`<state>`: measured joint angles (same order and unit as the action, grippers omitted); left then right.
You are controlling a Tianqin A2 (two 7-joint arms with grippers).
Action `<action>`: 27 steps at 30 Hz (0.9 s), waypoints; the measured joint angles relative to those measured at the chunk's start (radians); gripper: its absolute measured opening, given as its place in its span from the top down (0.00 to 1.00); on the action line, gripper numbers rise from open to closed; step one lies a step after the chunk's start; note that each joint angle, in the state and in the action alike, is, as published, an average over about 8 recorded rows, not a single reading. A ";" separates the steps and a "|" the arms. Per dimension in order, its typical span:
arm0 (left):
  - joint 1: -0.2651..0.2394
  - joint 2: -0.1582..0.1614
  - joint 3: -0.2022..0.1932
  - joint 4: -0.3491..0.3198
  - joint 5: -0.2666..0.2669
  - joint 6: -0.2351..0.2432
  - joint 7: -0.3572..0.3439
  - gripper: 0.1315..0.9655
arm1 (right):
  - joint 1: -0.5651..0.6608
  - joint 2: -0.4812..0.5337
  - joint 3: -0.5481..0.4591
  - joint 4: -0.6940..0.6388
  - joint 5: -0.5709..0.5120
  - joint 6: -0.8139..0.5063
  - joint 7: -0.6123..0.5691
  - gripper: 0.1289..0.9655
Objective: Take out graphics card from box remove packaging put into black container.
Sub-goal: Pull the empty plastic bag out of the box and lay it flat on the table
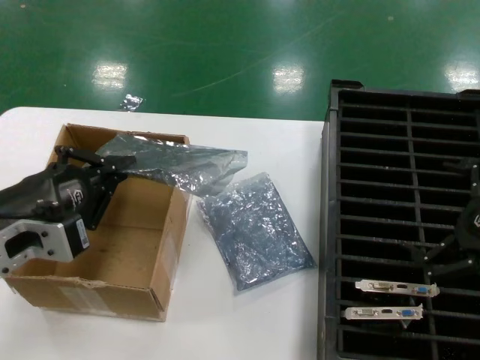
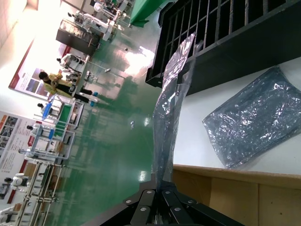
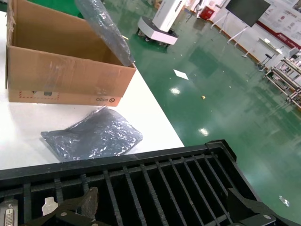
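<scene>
My left gripper (image 1: 120,165) hovers over the open brown box (image 1: 112,292) and is shut on the end of one packaging bag (image 1: 187,163). That crinkly translucent bag stretches out from the closed jaws (image 2: 162,186) toward the black container (image 2: 225,33); no card shows inside it. A second bag (image 1: 255,229) lies flat on the white table between box and container. In the black container (image 1: 330,225) two graphics cards (image 1: 396,286) stand in the near slots, silver brackets up. My right gripper (image 1: 439,211) is open above the container's slots (image 3: 167,207), holding nothing.
The white table (image 1: 247,322) carries the box on the left and the container on the right. Beyond its far edge is green floor, where a small scrap of plastic (image 1: 132,102) lies. The box's (image 3: 61,70) front rim is ragged.
</scene>
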<state>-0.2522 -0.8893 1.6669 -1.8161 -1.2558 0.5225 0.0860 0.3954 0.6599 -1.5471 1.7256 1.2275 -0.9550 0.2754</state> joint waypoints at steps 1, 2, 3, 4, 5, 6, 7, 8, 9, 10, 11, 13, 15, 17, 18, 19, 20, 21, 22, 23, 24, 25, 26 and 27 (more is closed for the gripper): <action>-0.001 0.000 0.000 -0.001 0.001 0.003 -0.004 0.99 | -0.001 -0.001 0.003 -0.003 0.005 0.000 0.000 0.05; -0.002 0.001 0.000 -0.004 0.002 0.007 -0.012 0.99 | -0.001 -0.002 0.004 -0.004 0.007 -0.001 -0.001 0.04; -0.004 0.002 0.000 -0.007 0.004 0.015 -0.026 0.99 | -0.001 -0.002 0.005 -0.004 0.008 -0.001 -0.001 0.03; -0.008 0.006 -0.001 -0.012 0.006 0.028 -0.046 0.99 | -0.001 -0.002 0.005 -0.005 0.008 -0.001 -0.001 0.02; -0.013 0.012 -0.005 -0.018 0.007 0.047 -0.073 0.99 | -0.001 -0.002 0.005 -0.005 0.008 -0.001 -0.001 0.02; -0.020 0.020 -0.009 -0.024 0.005 0.072 -0.106 0.99 | -0.001 -0.002 0.005 -0.005 0.008 -0.001 -0.001 0.01; -0.028 0.030 -0.015 -0.030 -0.001 0.101 -0.144 0.99 | -0.001 -0.002 0.005 -0.005 0.008 -0.001 -0.001 0.01; -0.037 0.043 -0.023 -0.035 -0.013 0.136 -0.188 0.99 | -0.001 -0.002 0.005 -0.005 0.008 -0.001 -0.001 0.01; -0.048 0.058 -0.032 -0.037 -0.030 0.175 -0.234 0.99 | -0.001 -0.002 0.005 -0.005 0.008 -0.001 -0.001 0.01; -0.059 0.075 -0.042 -0.039 -0.049 0.216 -0.281 0.99 | -0.001 -0.002 0.005 -0.005 0.008 -0.001 -0.001 0.01; -0.069 0.096 -0.055 -0.038 -0.070 0.260 -0.328 0.99 | -0.001 -0.002 0.005 -0.005 0.008 -0.001 -0.001 0.01; -0.087 0.145 -0.081 -0.030 -0.107 0.343 -0.414 0.99 | -0.001 -0.002 0.005 -0.005 0.008 -0.001 -0.001 0.00; -0.100 0.206 -0.110 -0.020 -0.119 0.427 -0.499 0.99 | -0.001 -0.002 0.005 -0.005 0.008 -0.001 -0.001 0.00; -0.105 0.277 -0.140 -0.011 -0.089 0.507 -0.579 0.99 | -0.001 -0.002 0.005 -0.005 0.008 -0.001 -0.001 0.00; -0.105 0.316 -0.155 -0.007 -0.063 0.548 -0.620 0.99 | -0.001 -0.002 0.005 -0.005 0.008 -0.001 -0.001 0.00; -0.104 0.356 -0.170 -0.004 -0.030 0.587 -0.660 0.99 | -0.001 -0.002 0.005 -0.005 0.008 -0.001 -0.001 0.00; -0.103 0.399 -0.183 0.000 0.009 0.628 -0.704 0.99 | -0.001 -0.002 0.005 -0.005 0.008 -0.001 -0.001 0.00; -0.102 0.440 -0.195 0.005 0.050 0.667 -0.749 0.99 | -0.001 -0.002 0.005 -0.005 0.008 -0.001 -0.001 0.00; -0.101 0.480 -0.204 0.012 0.093 0.701 -0.793 0.99 | -0.001 -0.002 0.005 -0.005 0.008 -0.001 -0.001 0.00; -0.102 0.519 -0.211 0.020 0.140 0.731 -0.840 0.99 | -0.001 -0.002 0.005 -0.005 0.008 -0.001 -0.001 0.00; -0.104 0.557 -0.215 0.029 0.187 0.757 -0.888 0.99 | -0.001 -0.002 0.005 -0.005 0.008 -0.001 -0.001 0.00; -0.107 0.593 -0.218 0.039 0.235 0.778 -0.936 0.99 | -0.001 -0.002 0.005 -0.005 0.008 -0.001 -0.001 0.00; -0.112 0.628 -0.219 0.050 0.284 0.792 -0.986 0.99 | -0.001 -0.002 0.005 -0.005 0.008 -0.001 -0.001 0.00; -0.118 0.659 -0.218 0.061 0.332 0.802 -1.036 0.99 | -0.001 -0.002 0.005 -0.005 0.008 -0.001 -0.001 0.00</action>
<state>-0.3698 -0.2300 1.4484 -1.7553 -0.9234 1.3240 -0.9496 0.3944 0.6578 -1.5421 1.7209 1.2357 -0.9557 0.2746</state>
